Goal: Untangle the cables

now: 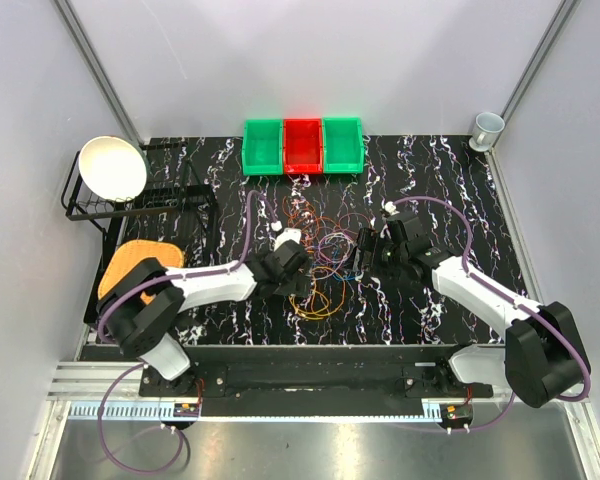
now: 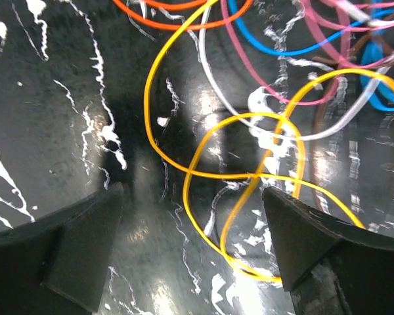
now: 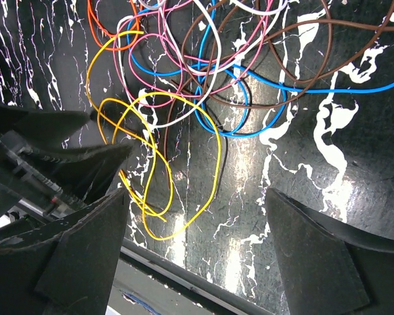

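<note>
The cables (image 1: 325, 255) lie as one tangle of thin coloured loops mid-table, between my two grippers. My left gripper (image 1: 298, 276) is at the tangle's left edge, low over the table. In the left wrist view the left gripper (image 2: 194, 226) is open, and a yellow cable (image 2: 249, 177) loops between its fingers (image 2: 75, 243) close to the right one. My right gripper (image 1: 366, 256) is at the tangle's right edge. In the right wrist view the right gripper (image 3: 197, 230) is open above bare table, with a yellow loop (image 3: 213, 164) just ahead and blue, brown, pink and white cables (image 3: 210, 59) beyond.
Three bins, green, red and green (image 1: 302, 145), stand at the back. A white bowl (image 1: 112, 167) sits on a black wire rack (image 1: 145, 205) at the left, with an orange pad (image 1: 138, 262) below it. A cup (image 1: 487, 128) is at the back right.
</note>
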You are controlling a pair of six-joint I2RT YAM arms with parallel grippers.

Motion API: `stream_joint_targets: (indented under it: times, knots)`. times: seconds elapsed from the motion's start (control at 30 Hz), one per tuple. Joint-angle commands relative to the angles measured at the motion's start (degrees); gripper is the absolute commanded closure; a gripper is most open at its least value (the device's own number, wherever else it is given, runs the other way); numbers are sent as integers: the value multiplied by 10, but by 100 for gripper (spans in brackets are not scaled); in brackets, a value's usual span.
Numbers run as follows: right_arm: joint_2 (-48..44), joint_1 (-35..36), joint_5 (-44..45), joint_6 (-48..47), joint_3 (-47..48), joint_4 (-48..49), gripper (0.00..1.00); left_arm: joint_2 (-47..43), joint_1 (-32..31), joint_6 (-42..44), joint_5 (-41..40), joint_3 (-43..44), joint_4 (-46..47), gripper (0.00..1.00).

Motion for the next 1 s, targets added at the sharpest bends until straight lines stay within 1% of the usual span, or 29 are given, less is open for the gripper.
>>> stream_joint_targets:
  times: [0.0,0.3,0.4,0.43,0.53,0.63,0.67,0.77,0.8,0.9,0.97]
  knots:
    - [2,4,15,-6,-1,5,10,21,-1,6,-16,28,35,10]
    - [16,4,14,-18,6,6,10,54,-1,15,-43,52,39,12]
    - [18,3,17,-21,8,7,10,66,-1,16,-62,67,27,16]
    - [21,4,19,-22,8,7,10,76,-1,16,-74,73,24,19]
    - [31,4,19,-24,10,6,10,94,-1,19,-91,90,19,23]
    - [35,3,19,-27,11,7,10,109,-1,22,-105,101,18,35]
    - [36,4,20,-27,10,8,10,112,-1,22,-108,103,18,43]
    - [38,4,22,-27,9,9,10,120,-1,24,-116,111,20,57]
    - [40,3,22,-28,11,11,10,125,0,25,-118,113,18,71]
    - [46,4,21,-27,12,11,10,127,-1,25,-125,124,3,100]
    - [47,4,20,-27,13,11,10,121,-1,30,-125,125,-4,100]
